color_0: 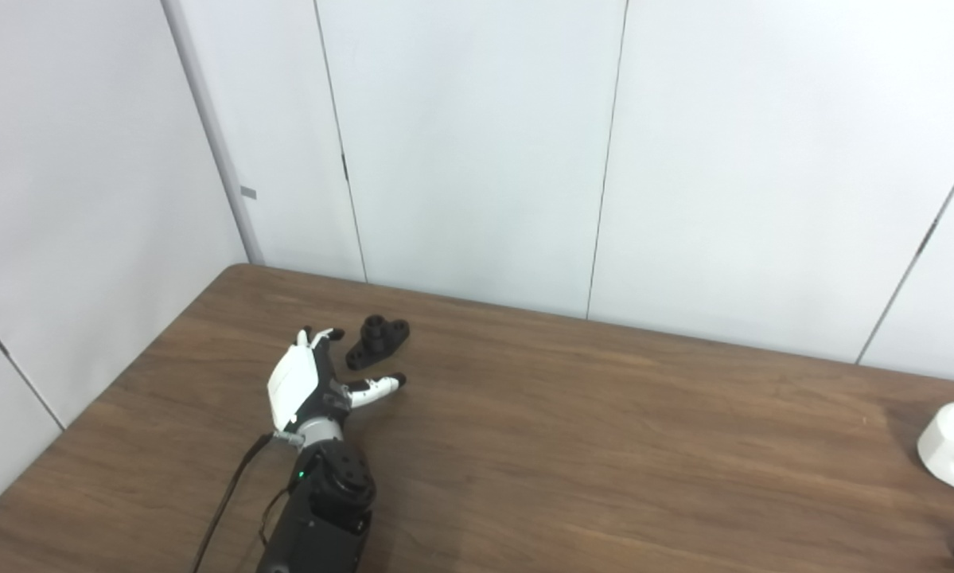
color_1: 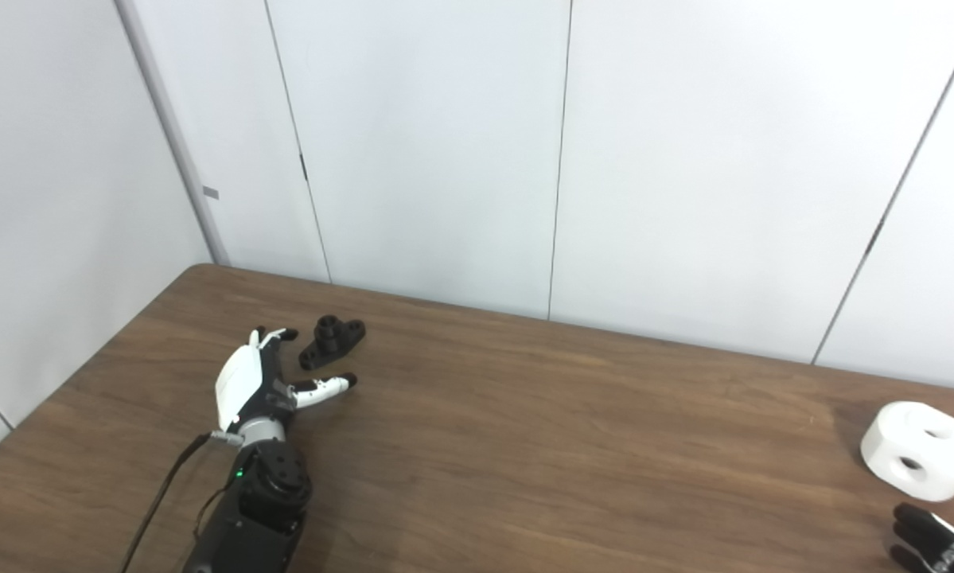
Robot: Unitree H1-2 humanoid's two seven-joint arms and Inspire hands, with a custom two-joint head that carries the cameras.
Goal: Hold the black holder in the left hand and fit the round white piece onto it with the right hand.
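A brown wood-grain bench (color_0: 572, 446) stands against white wall panels (color_0: 477, 151). The black holder (color_0: 376, 341) lies on the bench near its far left corner, a flat base with a short round boss standing up from it. It rests free on the wood, gripped by nothing.

The left robot hand (color_0: 311, 380) sits just short of the holder and slightly left of it, its white back plate turned up. Its fingers (color_0: 321, 335) reach forward to the holder's left side and its thumb (color_0: 377, 387) juts out below the holder, so the hand is spread, with the holder lying in the gap between fingers and thumb. Whether any fingertip touches the holder cannot be told. A small green light glows on the black wrist behind the hand, and a dark cable trails from the wrist toward the near edge.

The white piece (color_1: 920, 450) lies well apart from the holder, far across the bench at its right side. It is a thick round block with dark holes in its face and side, resting on the wood.

The right robot hand (color_1: 932, 543) shows only as dark fingertips at the lower right corner, near the white piece but apart from it; whether it is spread or pressed together cannot be told.

No brand, label or writing can be read anywhere.
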